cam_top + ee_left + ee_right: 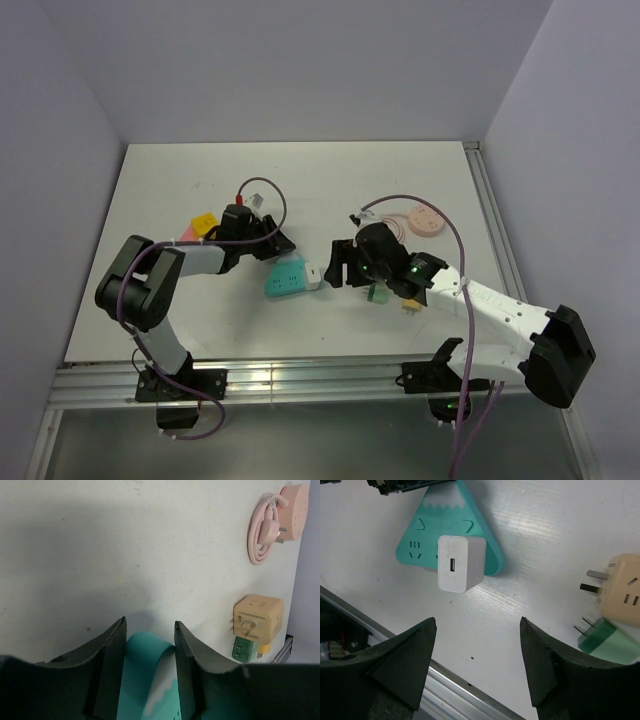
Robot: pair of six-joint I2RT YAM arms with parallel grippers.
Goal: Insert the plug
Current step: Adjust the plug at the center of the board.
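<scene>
The white plug (460, 563) stands flush against the face of the teal socket (417, 532), at the socket's 3 o'clock end in the top view. The left gripper (149, 630) pinches the socket's opposite corner, coming in from about 11 o'clock. The right gripper (477, 630) is spread wide with nothing between its fingers, just beside the plug at its 3 o'clock. A beige adapter (625, 587) and a green adapter (610, 642) lie touching each other nearby on the table (180, 180).
</scene>
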